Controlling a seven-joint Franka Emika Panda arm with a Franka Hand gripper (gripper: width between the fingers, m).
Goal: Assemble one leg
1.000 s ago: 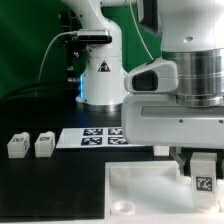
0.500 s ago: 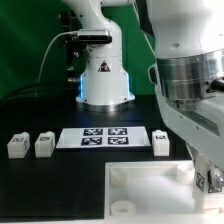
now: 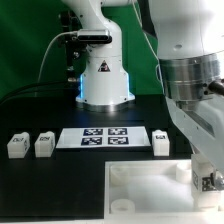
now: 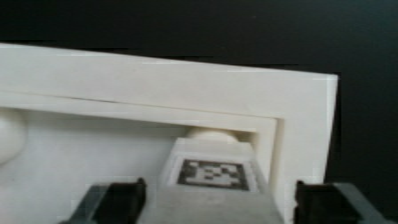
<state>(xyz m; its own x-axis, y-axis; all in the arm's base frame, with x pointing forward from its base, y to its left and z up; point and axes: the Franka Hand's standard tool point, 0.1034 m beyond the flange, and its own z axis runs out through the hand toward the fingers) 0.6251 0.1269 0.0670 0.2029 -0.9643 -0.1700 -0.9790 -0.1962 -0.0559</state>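
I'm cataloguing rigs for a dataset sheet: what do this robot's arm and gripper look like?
The arm is glossy white, built of rounded cylindrical segments with grey bands. Its base bears a triangular warning sticker, and a black cable runs beside it. The gripper has dark fingers.

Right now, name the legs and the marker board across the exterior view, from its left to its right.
first leg → second leg → marker board → third leg → fourth leg, on the white panel.
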